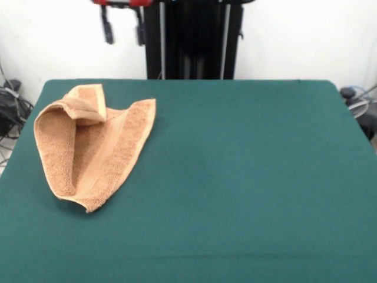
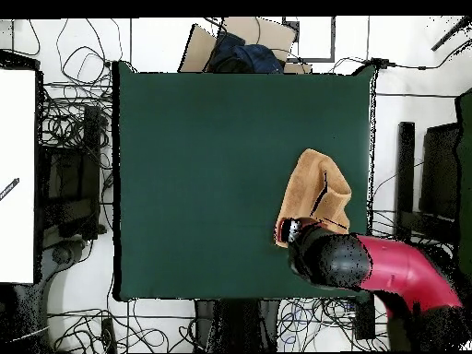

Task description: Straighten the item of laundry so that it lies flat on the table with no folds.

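**Q:** Roughly how much of the straightening is being shown as done?

**A:** Very little is being shown as done. The item of laundry (image 1: pixel 94 144) is being displayed as a folded, cone-like bundle lying on the surface (image 1: pixel 247 177), near one side edge and toward the robot's end; in the overhead view it (image 2: pixel 318 194) is being seen just beside the arm's black-and-red end. One side portion is being held doubled inward over the middle, and one corner is being kept flopped over at the far end. Judged from this, every fold is remaining to be opened and the cloth spread flat.

**Q:** How is the pincer (image 1: pixel 123 26) being presented?

**A:** It is being shown raised well above the towel with its two dark fingers (image 1: pixel 107 29) parted and nothing being gripped between them.

**Q:** What materials and shapes are being illustrated?

**A:** An orange-tan looped terry pile is being illustrated, soft and limp, with a smoother woven band (image 1: pixel 126 141) running along one exposed flap. The surface is being covered by a dark green, matte, cloth-like top, rectangular and far wider than the towel.
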`<move>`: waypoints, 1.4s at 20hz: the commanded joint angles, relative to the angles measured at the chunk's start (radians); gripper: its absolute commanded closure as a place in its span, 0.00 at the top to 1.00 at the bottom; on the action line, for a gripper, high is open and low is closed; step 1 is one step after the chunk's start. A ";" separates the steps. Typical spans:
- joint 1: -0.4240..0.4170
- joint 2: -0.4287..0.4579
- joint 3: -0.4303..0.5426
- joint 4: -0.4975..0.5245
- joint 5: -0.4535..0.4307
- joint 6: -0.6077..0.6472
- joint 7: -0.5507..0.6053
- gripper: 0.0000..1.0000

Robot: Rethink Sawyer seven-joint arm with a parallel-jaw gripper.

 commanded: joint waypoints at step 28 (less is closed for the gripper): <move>0.148 0.453 -0.136 -0.151 -0.007 -0.218 0.055 1.00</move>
